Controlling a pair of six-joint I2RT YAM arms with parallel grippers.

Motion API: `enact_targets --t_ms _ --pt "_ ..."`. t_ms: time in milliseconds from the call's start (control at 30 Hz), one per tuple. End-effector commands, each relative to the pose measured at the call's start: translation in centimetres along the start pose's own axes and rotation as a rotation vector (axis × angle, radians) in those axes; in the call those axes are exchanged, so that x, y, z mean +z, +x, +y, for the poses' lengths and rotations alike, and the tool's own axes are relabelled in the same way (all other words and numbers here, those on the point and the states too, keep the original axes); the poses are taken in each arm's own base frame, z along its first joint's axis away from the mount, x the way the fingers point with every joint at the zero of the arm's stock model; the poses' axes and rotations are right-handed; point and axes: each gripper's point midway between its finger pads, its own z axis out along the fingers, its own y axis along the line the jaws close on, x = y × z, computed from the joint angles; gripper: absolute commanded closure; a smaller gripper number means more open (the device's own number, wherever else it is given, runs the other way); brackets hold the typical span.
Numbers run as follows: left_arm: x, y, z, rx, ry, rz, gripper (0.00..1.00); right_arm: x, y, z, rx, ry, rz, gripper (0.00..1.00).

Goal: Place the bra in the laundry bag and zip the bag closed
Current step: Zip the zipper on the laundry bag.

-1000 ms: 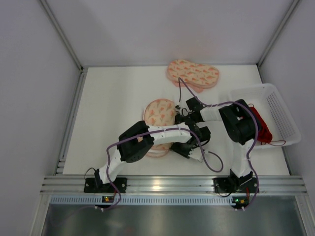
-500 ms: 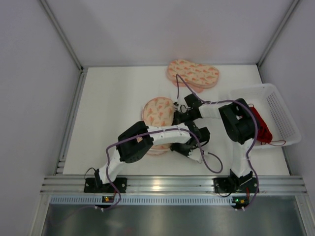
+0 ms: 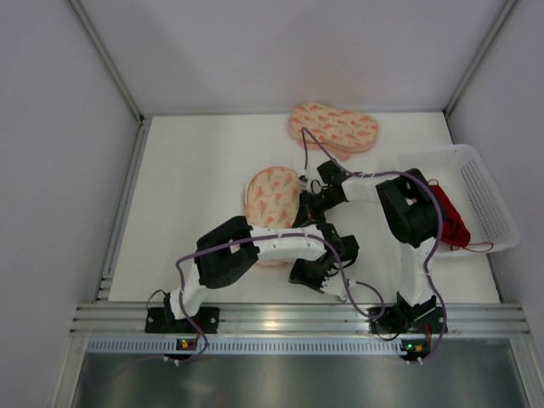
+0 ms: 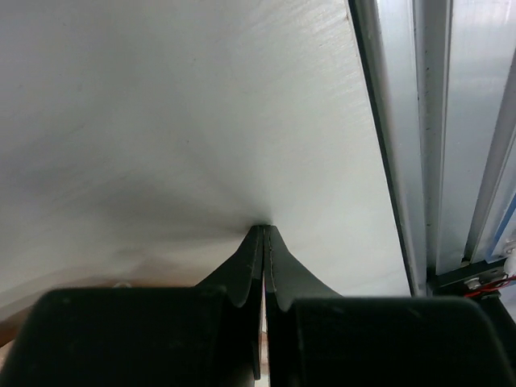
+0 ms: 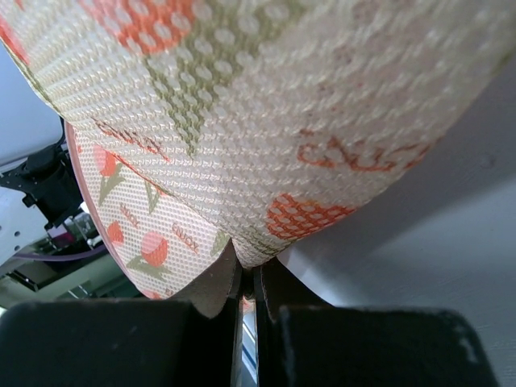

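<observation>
**Left fingers clamped shut and drew back; bra not yet loaded**

The white tabletop [image 3: 195, 187] lay inside pale grey walls, edged nearest the arms by an aluminium rail [image 4: 427, 121]. Closest to that rail, the left gripper [image 4: 264, 234] had swung back from the bag toward the near edge within the past second. Its jaws, apart a second before, were now pressed together with nothing seen between them.

Beyond it, the peach-pink, figure-eight padded laundry bag with orange-red print [image 3: 272, 194] had one lobe tipped up, its rim pinched in the clenched right gripper [image 5: 246, 262]. That lobe had shifted slightly leftward. Judged from this, the bag was being held for opening, but loading had not begun. The small bright red lacy bra [image 3: 453, 223] lay in the white plastic mesh basket [image 3: 489, 191] at the right, well apart from the bag. Farthest back rested an identical patterned pouch [image 3: 333, 127].

The bag's nearer lobe was covered by the left forearm, the zip could not be made out, and the right arm cut off part of the bra.
</observation>
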Motion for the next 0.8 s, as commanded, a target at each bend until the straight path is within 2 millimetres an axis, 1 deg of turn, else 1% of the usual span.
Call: enact_targets --t_ms 0,33,67,100,133,167,200,233,267,300,333,367,400,433,467,500,533,567,600,633,667,700,733,767 --pt "-2.7 -1.6 -0.1 -0.002 -0.030 -0.109 1.00 -0.3 -1.1 0.8 -0.061 -0.008 -0.021 1.00" --pt "-3.1 -1.8 0.1 -0.008 -0.045 -0.124 1.00 -0.3 -1.0 0.8 -0.062 -0.009 -0.020 1.00" --pt "-4.3 -2.5 0.6 -0.007 -0.087 -0.168 0.95 -0.4 -1.0 0.9 -0.063 -0.010 -0.021 1.00" --pt "-5.0 -2.8 0.7 -0.010 -0.104 -0.194 0.87 -0.4 -1.0 1.0 -0.066 -0.011 -0.021 1.00" --pt "-5.8 -2.9 0.9 -0.022 -0.119 -0.226 0.70 -0.5 -1.1 1.1 -0.066 -0.015 -0.023 1.00" --pt "-7.5 -3.6 1.2 -0.026 -0.161 -0.294 0.62 -0.6 -1.0 1.2 -0.067 -0.023 -0.020 1.00" --pt "-8.4 -3.6 1.4 -0.038 -0.179 -0.325 0.58 -0.6 -0.9 1.2 -0.065 -0.028 -0.019 1.00" --pt "-9.3 -3.2 1.9 -0.067 -0.194 -0.354 0.57 -0.6 -0.9 1.3 -0.065 -0.031 -0.019 1.00" --pt "-10.9 -2.9 2.1 -0.088 -0.223 -0.400 0.57 -0.6 -0.9 1.3 -0.069 -0.032 -0.018 1.00" --pt "-11.6 -2.3 3.2 -0.129 -0.241 -0.442 0.58 -0.6 -0.8 1.3 -0.068 -0.034 -0.015 1.00" --pt "-13.0 -1.8 3.4 -0.169 -0.264 -0.488 0.62 -0.5 -0.8 1.1 -0.069 -0.031 -0.015 1.00" --pt "-13.6 -1.1 3.9 -0.205 -0.271 -0.513 0.63 -0.6 -0.9 1.2 -0.072 -0.033 -0.017 1.00" --pt "-13.7 0.5 4.9 -0.273 -0.270 -0.543 0.65 -0.6 -1.0 1.2 -0.074 -0.032 -0.019 1.00" --pt "-14.3 1.4 5.2 -0.326 -0.276 -0.576 0.68 -0.6 -1.0 1.0 -0.073 -0.029 -0.019 1.00" --pt "-14.2 2.5 5.7 -0.372 -0.271 -0.589 0.69 -0.7 -1.2 1.0 -0.073 -0.029 -0.021 1.00" --pt "-14.0 4.6 6.8 -0.452 -0.264 -0.607 0.69 -0.8 -1.3 1.0 -0.072 -0.029 -0.025 1.00" --pt "-12.7 5.9 6.9 -0.505 -0.239 -0.591 0.71 -0.8 -1.3 1.0 -0.070 -0.028 -0.022 1.00" --pt "-12.0 7.0 7.2 -0.546 -0.231 -0.582 0.73 -0.8 -1.4 1.1 -0.074 -0.028 -0.025 1.00" --pt "-11.3 8.7 7.9 -0.609 -0.230 -0.584 0.73 -0.8 -1.5 1.0 -0.073 -0.027 -0.026 1.00" --pt "-9.5 9.3 7.7 -0.652 -0.193 -0.578 0.73 -0.8 -1.6 1.1 -0.074 -0.028 -0.027 1.00" --pt "-8.7 10.0 8.0 -0.690 -0.191 -0.577 0.73 -0.9 -1.8 1.1 -0.073 -0.027 -0.032 1.00" --pt "-7.7 11.3 8.3 -0.745 -0.181 -0.569 0.74 -1.0 -1.9 1.2 -0.078 -0.028 -0.034 1.00" --pt "-6.3 11.7 8.6 -0.800 -0.161 -0.561 0.76 -1.1 -2.0 1.2 -0.079 -0.025 -0.036 1.00" --pt "-5.5 12.3 8.6 -0.839 -0.145 -0.561 0.77 -1.3 -2.1 1.2 -0.073 -0.021 -0.034 1.00"
